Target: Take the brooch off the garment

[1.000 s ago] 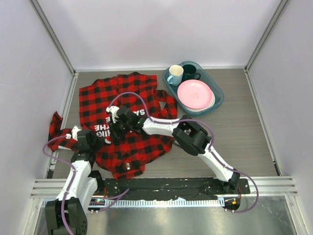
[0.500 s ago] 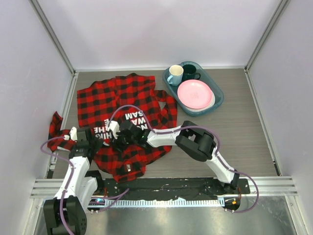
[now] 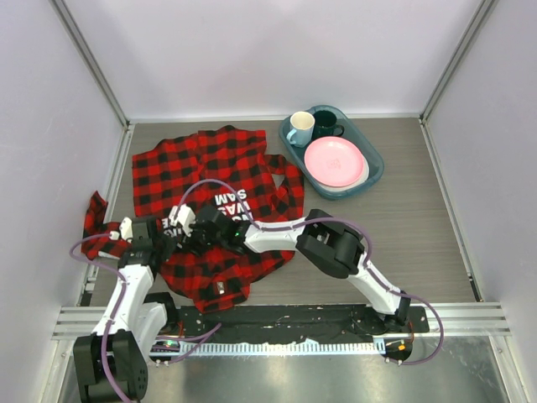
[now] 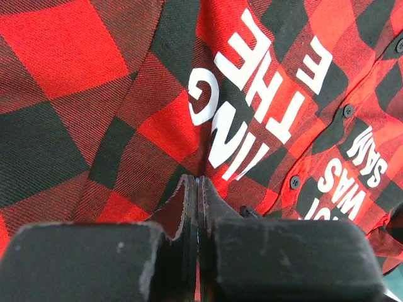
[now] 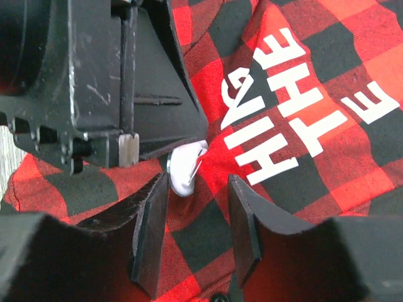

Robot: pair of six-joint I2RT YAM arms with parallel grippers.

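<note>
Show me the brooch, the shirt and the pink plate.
brooch [image 5: 184, 168]: right wrist view, on its pale rounded body, just beyond the open fingers.
shirt [image 3: 210, 159]: top view, on the flat checked panel at the far side.
pink plate [image 3: 334, 161]: top view, on the middle of its face.

My claw [image 5: 196, 189], spread apart, hangs over the checked garment [image 5: 302, 207]; a pale brooch [image 5: 184, 168] sits just beyond, against the left claw [image 5: 186, 129].
</note>
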